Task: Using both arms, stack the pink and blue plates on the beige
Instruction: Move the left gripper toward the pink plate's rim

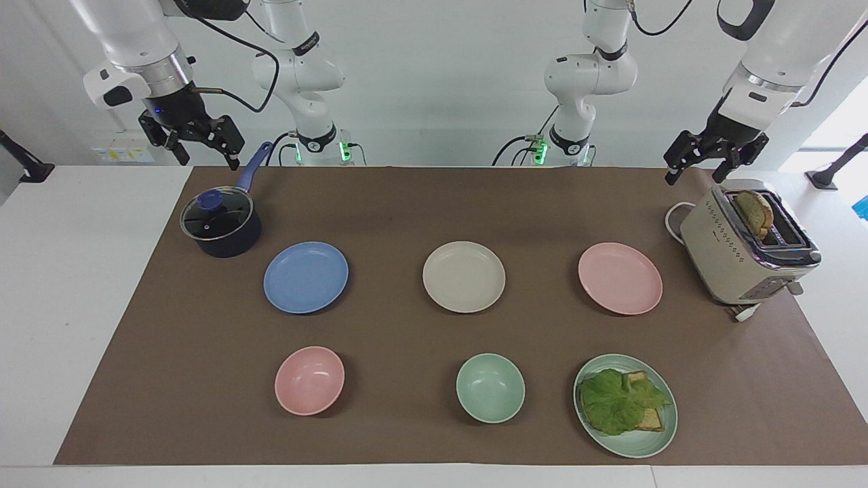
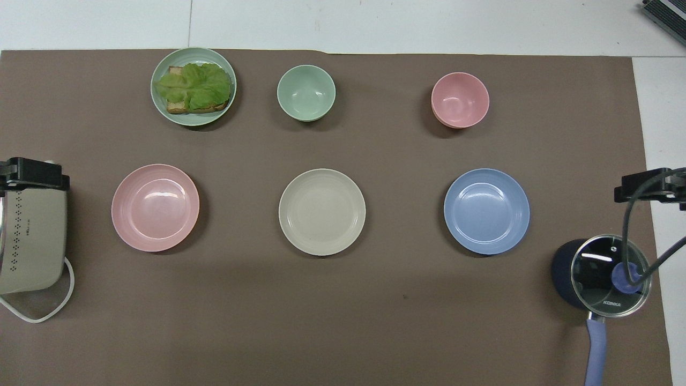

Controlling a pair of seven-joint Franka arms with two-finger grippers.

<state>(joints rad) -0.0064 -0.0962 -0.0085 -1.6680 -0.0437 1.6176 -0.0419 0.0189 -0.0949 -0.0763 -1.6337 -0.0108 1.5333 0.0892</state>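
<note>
Glass pot lid (image 2: 610, 276) marked KONKA, toaster (image 2: 32, 241) has small lettering on its side

I count four plates on the mat: one pink plate (image 1: 620, 278), one blue plate (image 1: 306, 277), one beige plate (image 1: 464, 276), one green plate (image 1: 647, 437). Two bowls: one pink bowl (image 1: 309, 380), one green bowl (image 1: 490, 388). One lidded saucepan (image 1: 221, 224). One toaster (image 1: 739, 254) with one bread slice (image 1: 755, 211) in its slot. On the green plate I see one lettuce leaf (image 1: 620, 400) on toast (image 1: 652, 420); can't tell how many slices sit under it. Two arms, so two grippers: left gripper (image 1: 708, 166), right gripper (image 1: 196, 146).
</note>
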